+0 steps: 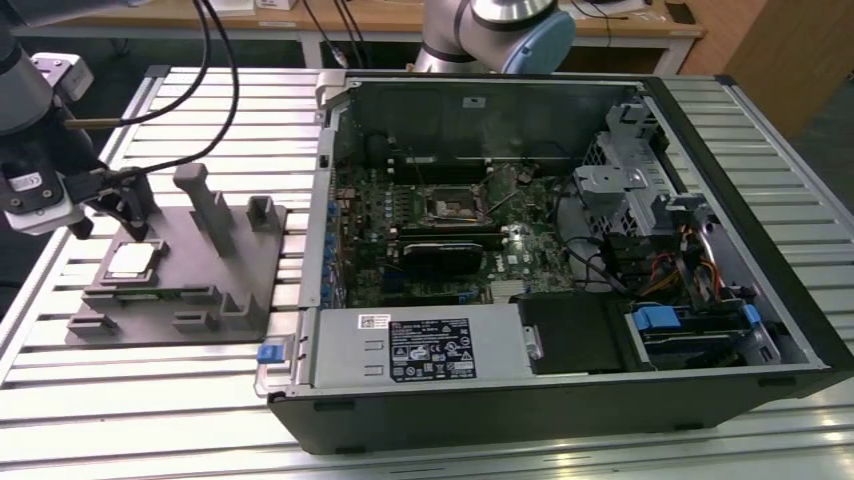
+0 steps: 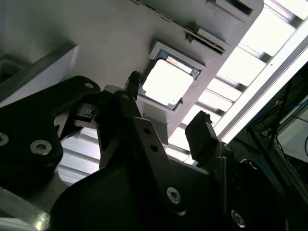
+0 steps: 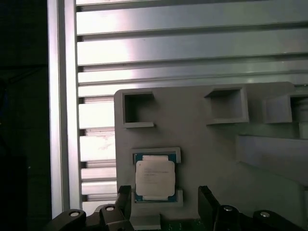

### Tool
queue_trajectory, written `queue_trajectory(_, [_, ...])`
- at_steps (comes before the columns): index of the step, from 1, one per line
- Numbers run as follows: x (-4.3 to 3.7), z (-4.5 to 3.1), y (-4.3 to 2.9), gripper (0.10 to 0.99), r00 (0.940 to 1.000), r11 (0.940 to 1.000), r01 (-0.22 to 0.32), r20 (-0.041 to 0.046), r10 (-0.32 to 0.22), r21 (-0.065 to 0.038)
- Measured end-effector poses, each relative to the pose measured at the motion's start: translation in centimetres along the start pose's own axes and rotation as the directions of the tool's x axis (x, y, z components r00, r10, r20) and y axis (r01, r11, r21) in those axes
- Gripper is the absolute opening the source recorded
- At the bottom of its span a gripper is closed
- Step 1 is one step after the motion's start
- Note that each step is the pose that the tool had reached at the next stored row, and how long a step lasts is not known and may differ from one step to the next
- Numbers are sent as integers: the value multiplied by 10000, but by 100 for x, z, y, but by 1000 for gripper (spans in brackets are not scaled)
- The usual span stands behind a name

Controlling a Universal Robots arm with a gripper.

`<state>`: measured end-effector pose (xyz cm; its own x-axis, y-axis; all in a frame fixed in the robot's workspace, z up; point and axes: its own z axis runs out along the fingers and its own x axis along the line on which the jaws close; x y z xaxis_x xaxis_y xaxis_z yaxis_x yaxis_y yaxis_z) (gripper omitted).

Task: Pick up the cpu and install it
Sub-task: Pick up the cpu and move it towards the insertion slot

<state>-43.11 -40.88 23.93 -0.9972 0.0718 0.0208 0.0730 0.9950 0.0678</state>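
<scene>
Hovering at exterior view's left: black gripper (image 1: 110, 222), jaws spread wide, empty, above flat square silvery cpu (image 1: 131, 260) sitting in matte grey holder (image 1: 147, 325) recess.

It looked like a robotics lab: a slotted aluminium bench (image 1: 160, 420) carried an opened computer case (image 1: 534, 425) (motherboard (image 1: 400, 205) exposed), with wooden desks (image 1: 387, 18) behind a robot arm (image 1: 501, 30).

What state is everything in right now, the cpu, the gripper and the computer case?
cpu: seated flat in its recess on the grey holder, not gripped.
gripper: open, poised above the cpu, holding nothing.
computer case: lying on its side, side panel off, insides exposed.
</scene>
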Motion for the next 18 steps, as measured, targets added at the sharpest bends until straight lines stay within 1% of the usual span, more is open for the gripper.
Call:
queue_trajectory(6, [51, 110, -9, 659, 10000, 10000, 0, 0, 0, 0])
queue_trajectory(12, [51, 213, -15, 659, 10000, 10000, -2, -16, 2, 1])
queue_trajectory(16, [50, 247, -17, 659, 10000, 10000, -1, -16, 1, 1])
queue_trajectory(18, [50, 278, -20, 659, 10000, 10000, -1, -17, 1, 2])
